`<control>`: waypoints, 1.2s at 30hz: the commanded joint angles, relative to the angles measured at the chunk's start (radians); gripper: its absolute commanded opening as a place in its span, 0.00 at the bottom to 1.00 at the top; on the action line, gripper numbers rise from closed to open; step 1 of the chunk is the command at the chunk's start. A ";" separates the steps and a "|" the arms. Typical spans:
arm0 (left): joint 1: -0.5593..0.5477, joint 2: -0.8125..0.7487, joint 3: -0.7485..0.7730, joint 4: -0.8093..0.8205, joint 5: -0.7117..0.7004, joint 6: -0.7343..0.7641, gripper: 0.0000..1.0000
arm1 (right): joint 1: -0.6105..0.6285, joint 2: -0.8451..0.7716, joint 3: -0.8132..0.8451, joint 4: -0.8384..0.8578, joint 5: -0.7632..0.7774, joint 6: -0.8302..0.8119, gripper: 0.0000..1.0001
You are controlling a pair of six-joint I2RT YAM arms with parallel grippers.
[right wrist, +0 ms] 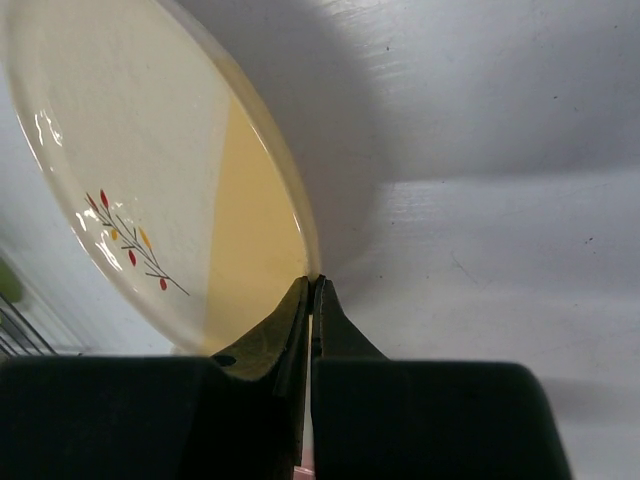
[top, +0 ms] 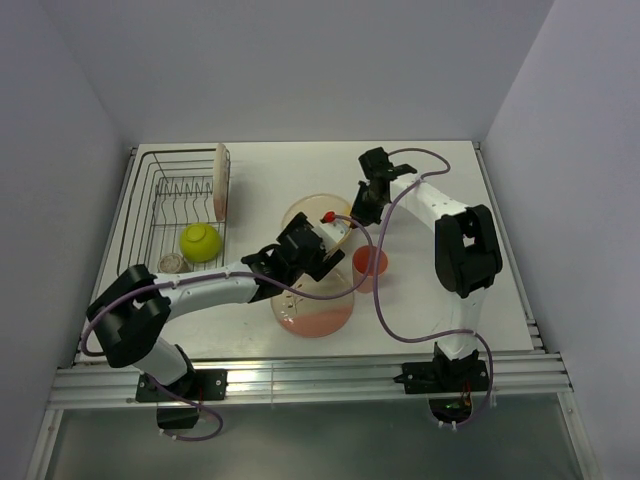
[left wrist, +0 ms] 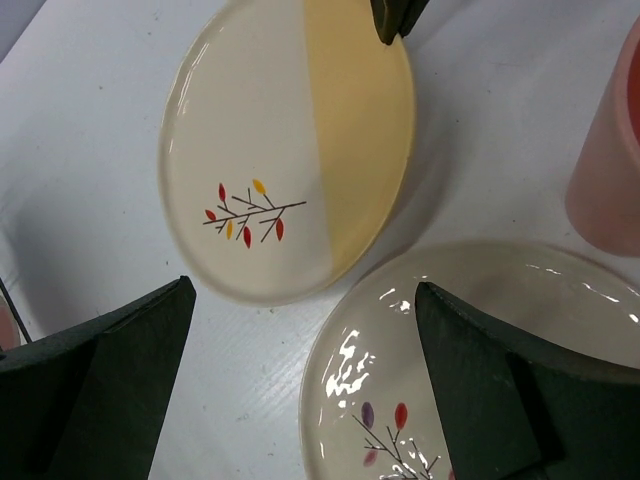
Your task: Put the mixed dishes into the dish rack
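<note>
On the matte white table (top: pixel 450 300), the right end effector (right wrist: pixel 312 290) pinches the glossy round yellow-and-cream plate (right wrist: pixel 160 180); the left end effector (left wrist: pixel 300 400) gapes.

No readable text, labels, brands, numbers or signs on anything.

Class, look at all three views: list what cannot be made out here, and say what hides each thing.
- Pink plate, top view: far half covered by the left gripper; cut off by the edge in the left wrist view.
- Yellow plate: whether the right gripper pinches its rim; its jaws look shut right at the edge.
- Grey dish: too small.
- Racked plate: edge-on, face unseen.
</note>
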 commanded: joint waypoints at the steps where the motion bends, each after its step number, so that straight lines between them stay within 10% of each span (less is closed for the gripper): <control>1: -0.007 0.031 0.013 0.080 0.002 0.058 0.99 | -0.010 -0.009 0.049 0.001 -0.066 -0.013 0.00; 36: 0.027 0.300 0.103 0.259 -0.026 0.169 0.99 | -0.019 -0.056 -0.012 0.031 -0.186 0.010 0.00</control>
